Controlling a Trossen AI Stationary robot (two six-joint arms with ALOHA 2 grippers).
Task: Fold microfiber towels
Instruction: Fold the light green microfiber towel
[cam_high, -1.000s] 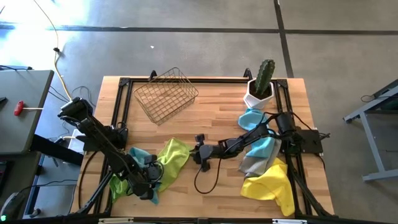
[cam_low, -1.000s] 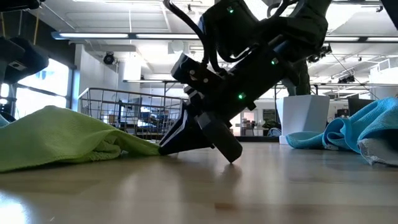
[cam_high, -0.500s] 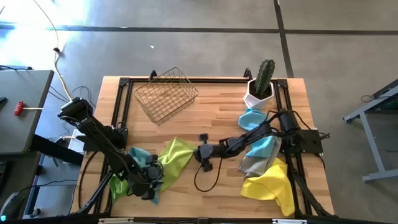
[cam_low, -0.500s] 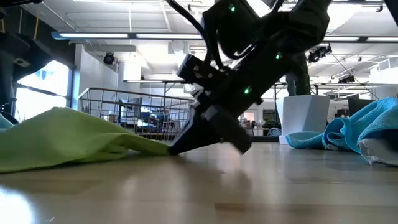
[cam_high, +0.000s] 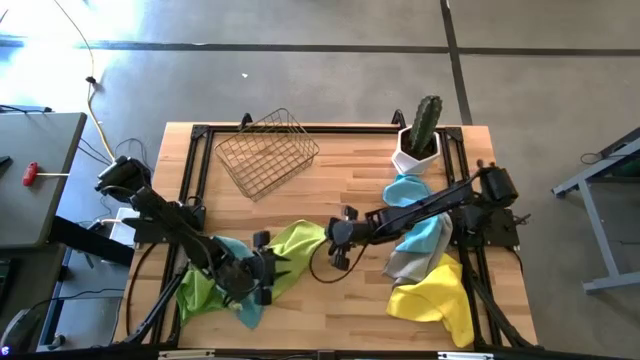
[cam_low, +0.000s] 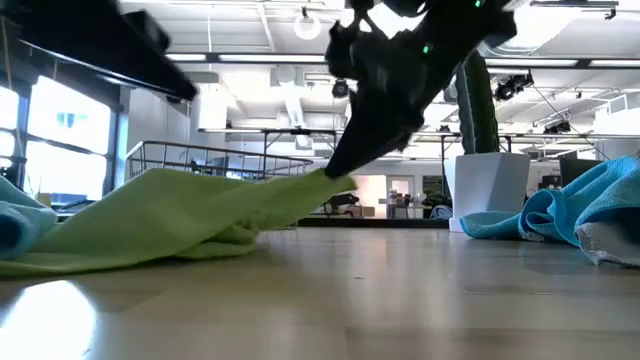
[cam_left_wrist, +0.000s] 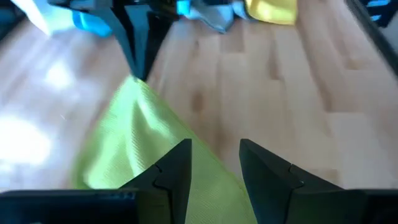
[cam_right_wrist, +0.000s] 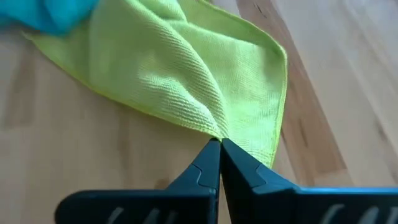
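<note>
Wooden desk (cam_high: 330, 170) carries the lime green towel (cam_high: 295, 245) near its front middle, one corner pinched in the fully closed right pincer (cam_right_wrist: 219, 144); lift it slowly while the half-open, empty left pincer (cam_left_wrist: 214, 158) hovers over the cloth.

One camera hung above me and looked straight down on the whole table (cam_high: 330, 300). A second sat at table-top height, facing level across the wood into the room behind. One rode each of my wrists, looking close past its own fingers. All four shared the lime towel (cam_high: 296, 248) (cam_low: 190, 205) (cam_left_wrist: 134, 146) (cam_right_wrist: 186, 68); my left wrist view also caught my right gripper (cam_left_wrist: 137, 68) at that towel's corner.
</note>
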